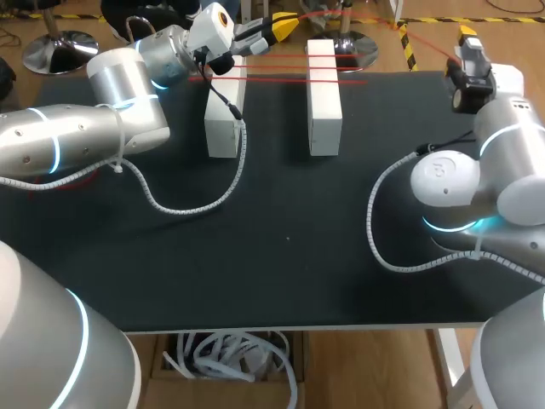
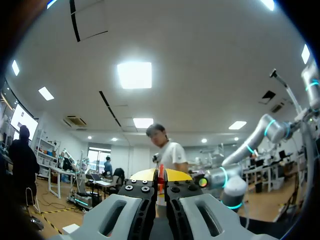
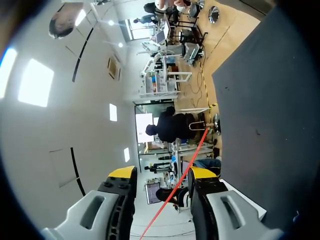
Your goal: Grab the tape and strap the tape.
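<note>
- My left gripper is pressed together, yellow tips pinching a red strip of tape between them.
- My right gripper is part open. One red strand of tape runs through the gap; I cannot tell whether it touches either finger.
- Head view: the left gripper sits above the table's far edge, just past the left white block. The right gripper is at the far right corner, well apart from it.
- Red tape strands lie stretched across the far ends of the left white block and the right white block. Another thin strand runs off toward the right gripper.
- A white coiled cable hangs from my left arm and loops onto the table beside the left block.
- Only the head view shows the blocks and the strands over them; the wrist views show the finger gaps more clearly.
</note>
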`<act>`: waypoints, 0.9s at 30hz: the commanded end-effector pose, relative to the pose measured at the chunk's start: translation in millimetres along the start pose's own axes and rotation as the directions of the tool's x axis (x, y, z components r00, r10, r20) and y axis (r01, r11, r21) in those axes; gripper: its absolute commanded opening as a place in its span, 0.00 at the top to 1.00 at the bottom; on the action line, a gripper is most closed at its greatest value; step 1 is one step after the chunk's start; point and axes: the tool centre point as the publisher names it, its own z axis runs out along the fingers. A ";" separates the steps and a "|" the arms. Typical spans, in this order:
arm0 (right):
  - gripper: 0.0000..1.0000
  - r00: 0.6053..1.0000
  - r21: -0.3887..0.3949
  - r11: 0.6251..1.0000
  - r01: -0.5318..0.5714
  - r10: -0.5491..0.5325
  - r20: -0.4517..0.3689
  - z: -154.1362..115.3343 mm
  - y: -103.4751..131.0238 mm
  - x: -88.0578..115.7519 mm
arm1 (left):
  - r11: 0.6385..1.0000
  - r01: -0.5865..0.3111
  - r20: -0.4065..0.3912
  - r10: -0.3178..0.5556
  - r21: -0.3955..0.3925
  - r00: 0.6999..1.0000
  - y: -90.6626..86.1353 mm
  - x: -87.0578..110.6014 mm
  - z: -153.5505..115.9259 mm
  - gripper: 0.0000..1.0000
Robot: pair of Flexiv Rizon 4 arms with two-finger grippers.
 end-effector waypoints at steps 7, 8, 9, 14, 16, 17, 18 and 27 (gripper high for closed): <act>0.64 1.000 -0.007 1.000 0.003 -0.003 0.000 2.2 -1.3 1.8 | 1.000 0.000 -0.002 0.000 0.001 1.000 0.3 -0.8 -0.2 1.00; 0.67 1.000 -0.007 1.000 0.003 -0.003 -0.001 2.4 -1.5 2.0 | 1.000 0.000 -0.002 0.000 0.001 1.000 0.3 -0.8 -0.2 1.00; 0.69 1.000 -0.006 1.000 0.004 -0.004 -0.001 2.6 -1.9 2.4 | 1.000 0.000 -0.002 0.000 0.001 1.000 0.3 -0.8 -0.2 1.00; 1.00 1.000 0.001 1.000 0.006 -0.006 -0.005 3.1 -3.1 3.2 | 1.000 0.000 -0.002 0.000 0.001 1.000 0.3 -0.8 -0.2 1.00; 1.00 1.000 0.004 1.000 0.009 -0.009 -0.007 3.1 -4.0 3.8 | 1.000 0.000 -0.002 0.000 0.001 1.000 0.3 -0.8 -0.2 1.00; 1.00 1.000 0.004 1.000 0.011 -0.011 -0.008 3.0 -4.1 3.9 | 1.000 0.000 -0.002 0.000 0.001 1.000 0.3 -0.8 -0.2 1.00; 1.00 1.000 0.004 1.000 0.013 -0.013 -0.008 3.0 -4.2 4.0 | 1.000 0.000 -0.002 0.000 0.001 1.000 0.3 -0.8 -0.2 1.00; 1.00 0.998 0.008 0.999 0.053 -0.052 -0.029 2.9 -4.9 5.9 | 1.000 0.000 -0.002 0.000 0.001 1.000 0.3 -0.8 -0.2 1.00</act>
